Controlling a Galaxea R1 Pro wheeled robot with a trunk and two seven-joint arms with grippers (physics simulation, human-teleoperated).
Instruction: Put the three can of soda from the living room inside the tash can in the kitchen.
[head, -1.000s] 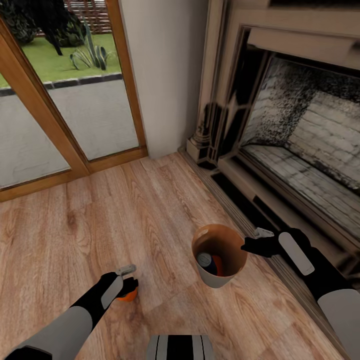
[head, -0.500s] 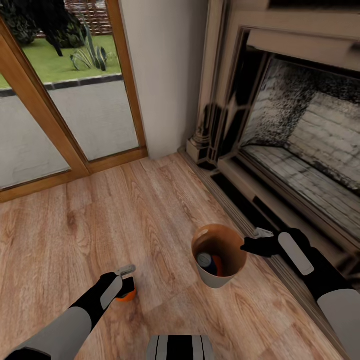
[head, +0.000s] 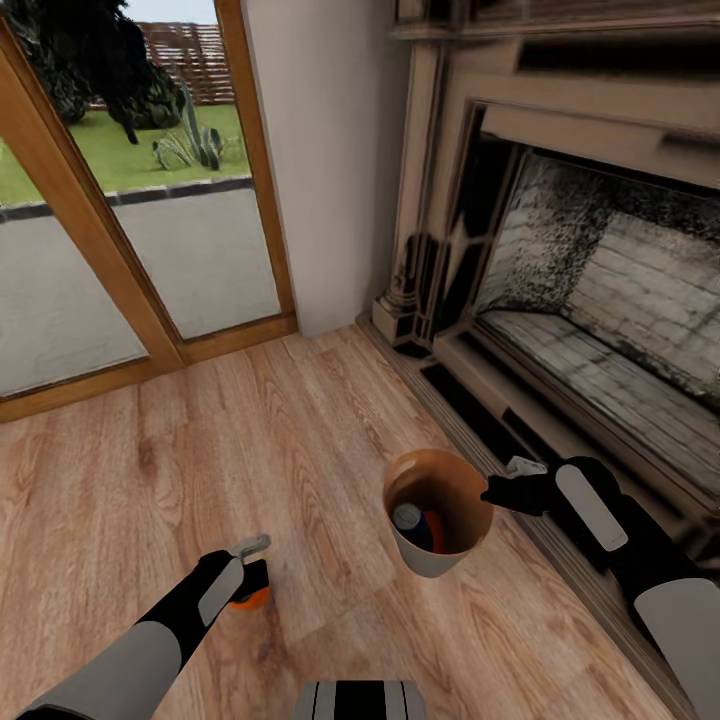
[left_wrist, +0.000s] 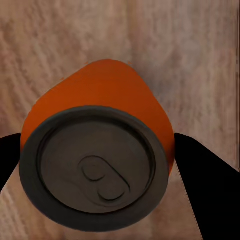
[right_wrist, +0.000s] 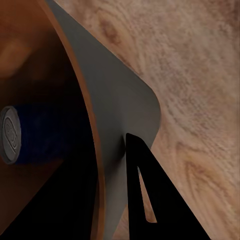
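Observation:
In the head view my left gripper (head: 249, 577) is shut on an upright orange can of soda (head: 247, 597) low over the wood floor. The left wrist view looks down on the can's dark top (left_wrist: 95, 165), with a black finger (left_wrist: 207, 192) pressed against each side. My right gripper (head: 500, 490) is shut on the rim of the tash can (head: 440, 555), pale grey outside and brown inside. Within the bin lie a dark blue can (head: 408, 520) and an orange can (head: 436, 531). The right wrist view shows the bin wall (right_wrist: 117, 100), one finger (right_wrist: 145, 195) outside it and the blue can (right_wrist: 35, 135).
The living room's carved fireplace surround (head: 425, 250) and its raised hearth edge (head: 500, 420) run along the right, close to my right arm. Wood-framed glass doors (head: 130, 270) stand at the back left. Light wood floor (head: 250, 440) stretches ahead of me.
The whole picture has shifted, so the camera has moved: more of the fireplace's top shows and the floor sits lower. Both arms, the bin and the orange can keep their places in the picture.

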